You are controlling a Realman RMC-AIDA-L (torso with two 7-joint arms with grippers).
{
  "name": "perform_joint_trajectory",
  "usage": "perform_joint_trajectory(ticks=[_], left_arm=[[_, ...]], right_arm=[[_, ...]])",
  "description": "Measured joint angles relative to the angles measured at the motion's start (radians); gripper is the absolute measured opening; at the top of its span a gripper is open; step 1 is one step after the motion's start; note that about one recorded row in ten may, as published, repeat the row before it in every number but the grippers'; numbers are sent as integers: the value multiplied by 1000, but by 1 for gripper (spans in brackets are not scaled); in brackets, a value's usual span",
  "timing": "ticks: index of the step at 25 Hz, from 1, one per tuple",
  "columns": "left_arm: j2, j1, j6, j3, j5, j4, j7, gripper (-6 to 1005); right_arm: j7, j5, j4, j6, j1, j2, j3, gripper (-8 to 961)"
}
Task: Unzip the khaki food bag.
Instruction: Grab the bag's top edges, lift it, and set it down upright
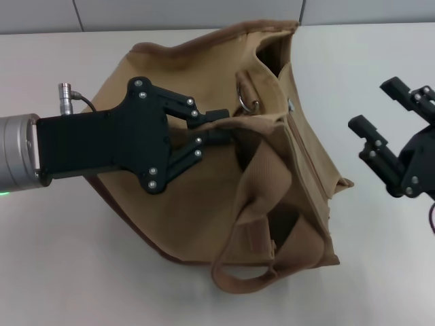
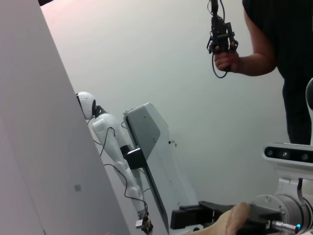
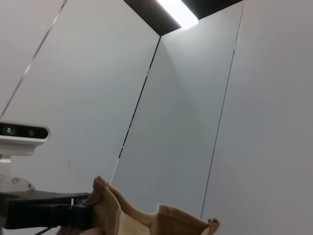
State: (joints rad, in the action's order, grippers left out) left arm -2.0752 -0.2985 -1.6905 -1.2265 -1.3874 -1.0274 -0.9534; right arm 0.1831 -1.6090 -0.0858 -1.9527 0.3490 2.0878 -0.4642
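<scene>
Pale tabletop [image 1: 61, 272], bare margin along its right edge. Boxy tan canvas khaki food bag [image 1: 204, 204] mid-table, slumped. Black left gripper [image 1: 221, 125] pinched on bag's top edge. Right gripper [image 1: 377, 115] jaws wide, clear beside bag.

Plain tan khaki food bag [image 1: 204, 204] with brown edge trim and a silver ring; black left gripper [image 1: 221, 125] on a silver wrist; off-white bench [image 1: 61, 272].
</scene>
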Motion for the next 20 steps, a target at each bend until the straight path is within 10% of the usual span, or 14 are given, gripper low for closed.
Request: perform_joint_trajectory(ticks=[20], left_arm=[[-2,-24,50,-47,13,18,-5,88]], right_arm=[[-501,-1,269,174,66,4,31,474]])
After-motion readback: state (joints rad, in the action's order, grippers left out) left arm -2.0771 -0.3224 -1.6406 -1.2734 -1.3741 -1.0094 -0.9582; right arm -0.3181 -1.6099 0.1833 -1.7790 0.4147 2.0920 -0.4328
